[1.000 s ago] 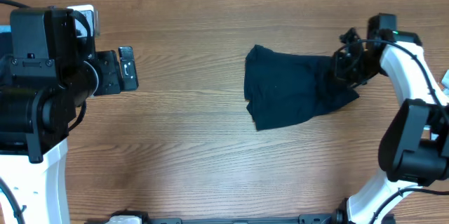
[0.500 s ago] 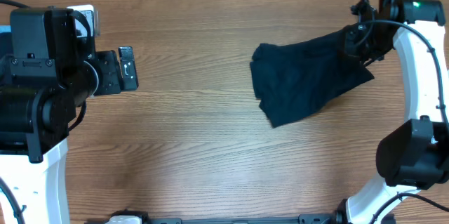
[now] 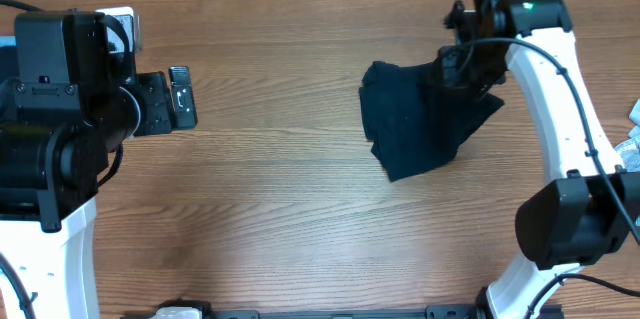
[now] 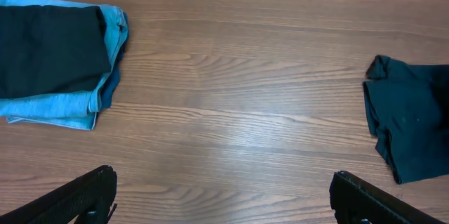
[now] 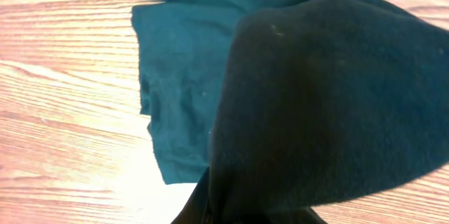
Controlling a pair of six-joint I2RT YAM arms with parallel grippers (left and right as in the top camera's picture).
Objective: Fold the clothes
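Our right fingers (image 3: 455, 67) are pinched tight on the upper right corner of the dark navy shirt (image 3: 415, 124), which is right of the middle in the overhead view. The shirt is soft and thin. It hangs from that corner and runs down and left onto the wooden bench (image 3: 280, 209). It is already folded into a strip, and we are now folding its right end over to the left. Our left fingers (image 4: 77, 199) are wide apart, hold nothing, and are far off at the left. A folded pile (image 4: 56, 62) of light blue denim and dark cloth lies upper left in the left wrist view.
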